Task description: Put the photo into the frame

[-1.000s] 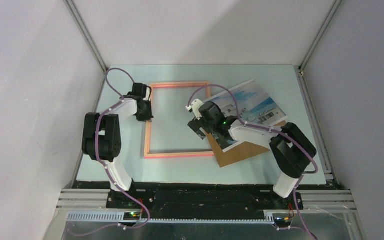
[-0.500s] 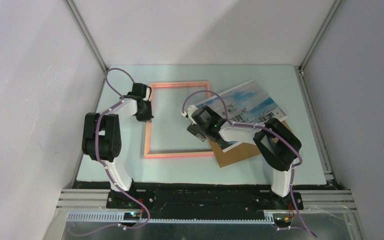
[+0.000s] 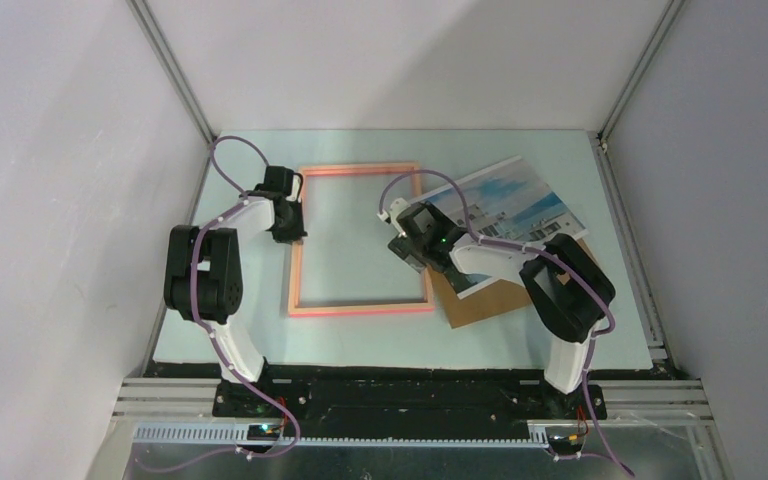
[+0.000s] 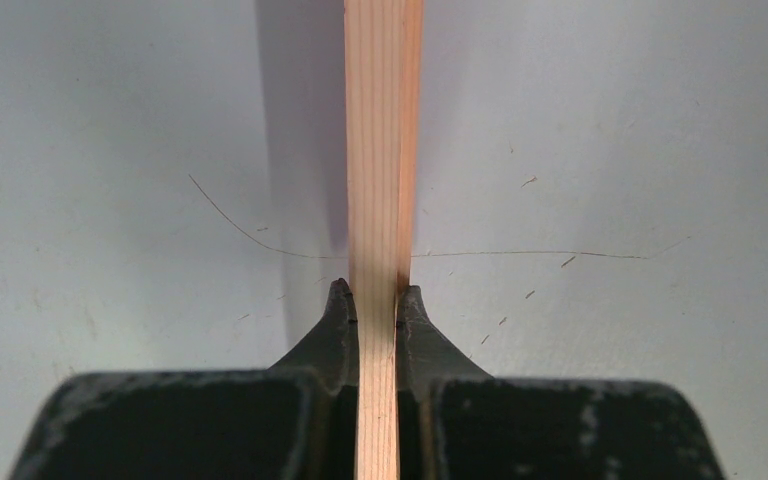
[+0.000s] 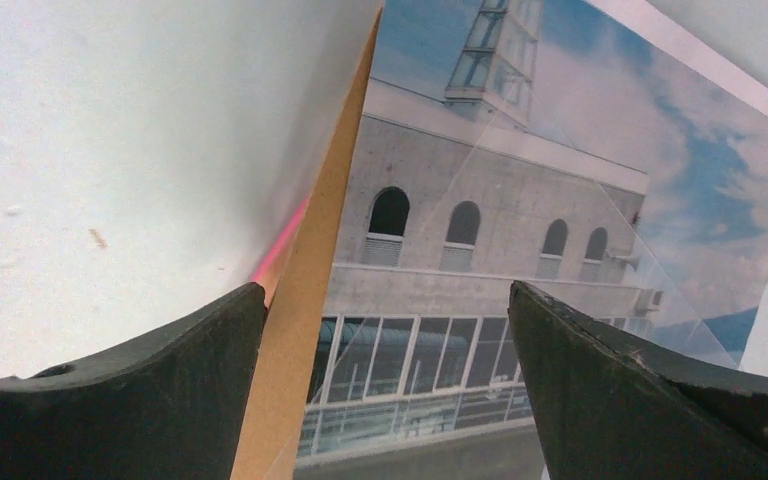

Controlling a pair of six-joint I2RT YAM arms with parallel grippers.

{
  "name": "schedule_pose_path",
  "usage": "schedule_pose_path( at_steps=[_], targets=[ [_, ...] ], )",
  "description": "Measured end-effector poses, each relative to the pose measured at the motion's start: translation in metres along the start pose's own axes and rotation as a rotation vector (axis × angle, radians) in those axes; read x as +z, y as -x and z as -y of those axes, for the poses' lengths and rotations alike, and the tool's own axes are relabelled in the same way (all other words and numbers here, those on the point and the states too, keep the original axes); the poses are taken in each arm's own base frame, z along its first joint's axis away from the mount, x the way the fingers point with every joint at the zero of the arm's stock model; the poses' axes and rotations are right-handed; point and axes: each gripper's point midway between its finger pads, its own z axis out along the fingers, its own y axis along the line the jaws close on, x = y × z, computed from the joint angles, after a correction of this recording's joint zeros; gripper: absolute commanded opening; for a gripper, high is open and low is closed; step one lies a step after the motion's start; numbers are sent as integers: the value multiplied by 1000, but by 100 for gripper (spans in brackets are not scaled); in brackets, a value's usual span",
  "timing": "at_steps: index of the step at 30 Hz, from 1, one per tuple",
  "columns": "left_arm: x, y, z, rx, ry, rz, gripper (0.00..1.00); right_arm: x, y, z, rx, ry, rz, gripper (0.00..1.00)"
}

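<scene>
**Frame mid-picture, print and board at its right**
On the pale table [image 3: 360, 345], the thin salmon-pink rectangular frame [image 3: 360, 309] lies centre-left. My left gripper [image 3: 288, 228] sits on its left rail and my right gripper [image 3: 410, 250] over its right rail. The glossy rectangular photo [image 3: 520, 205] lies upper right, on the brown backing board [image 3: 490, 303].

A pale blue-green flat surface [image 3: 360, 345] sits boxed in by plain matte white walls [image 3: 380, 60] (three in view), silver aluminium corner posts [image 3: 172, 75] rising behind; soft, even light.

Table [image 3: 360, 345] bearing frame [image 3: 360, 309], backing board [image 3: 492, 303]
</scene>
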Motion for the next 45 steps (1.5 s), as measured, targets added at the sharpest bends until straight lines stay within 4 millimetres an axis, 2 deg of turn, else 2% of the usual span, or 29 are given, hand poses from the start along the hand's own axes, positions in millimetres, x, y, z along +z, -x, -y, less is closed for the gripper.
schedule_pose_path(
  at_steps=[9,14,18,23,26,30,33,36,41,45],
  targets=[
    [0,0,-1,0,3,1,0,-14,0,45,82,-54,6,92],
    [0,0,-1,0,4,1,0,-12,-10,53,116,-43,-24,91],
    [0,0,-1,0,3,0,0,-18,-14,45,154,40,-30,92],
    [0,0,-1,0,3,1,0,-48,-4,39,193,129,38,94],
    [0,0,-1,0,3,1,0,-65,-6,33,192,170,62,97],
    [0,0,-1,0,3,1,0,-74,-27,14,168,227,31,99],
    [0,0,-1,0,3,1,0,-81,-53,-5,134,280,-16,99],
    [0,0,-1,0,3,1,0,-87,-69,-20,106,318,-45,99],
    [0,0,-1,-1,3,1,0,-91,-81,-37,70,352,-64,99],
    [0,0,-1,0,4,0,0,-92,-79,-41,54,351,-55,99]
  ],
)
